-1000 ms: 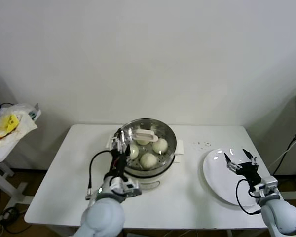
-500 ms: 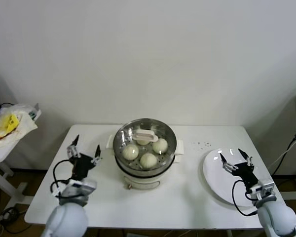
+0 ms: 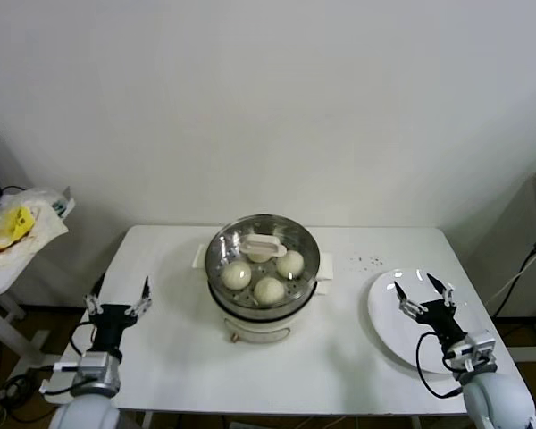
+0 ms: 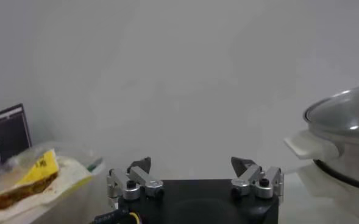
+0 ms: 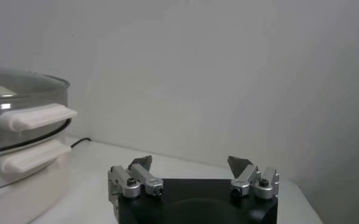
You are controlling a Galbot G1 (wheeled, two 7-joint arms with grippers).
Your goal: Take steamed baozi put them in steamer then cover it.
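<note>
Nearest, at the front corners of the white table (image 3: 357, 357), both grippers hang with nothing in them. The left gripper (image 3: 118, 303) sits at the front left corner, its fingers spread wide, well apart from the pot. The right gripper (image 3: 423, 293) hovers over the flat white plate (image 3: 386, 323) at the front right, its fingers also spread wide and holding nothing. Farther back, in the middle of the table, stands the steamer (image 3: 262, 273), a shiny steel basket in a cream-white pot base. A round glass lid (image 3: 262, 253) with a white handle covers it. Through the glass three steamed baozi (image 3: 268, 289) show clearly, close together in the basket; a fourth is partly hidden under the lid's handle. Beyond, off the table's left edge, a plastic bag (image 3: 22, 229) with something yellow rests on a small side stand
</note>
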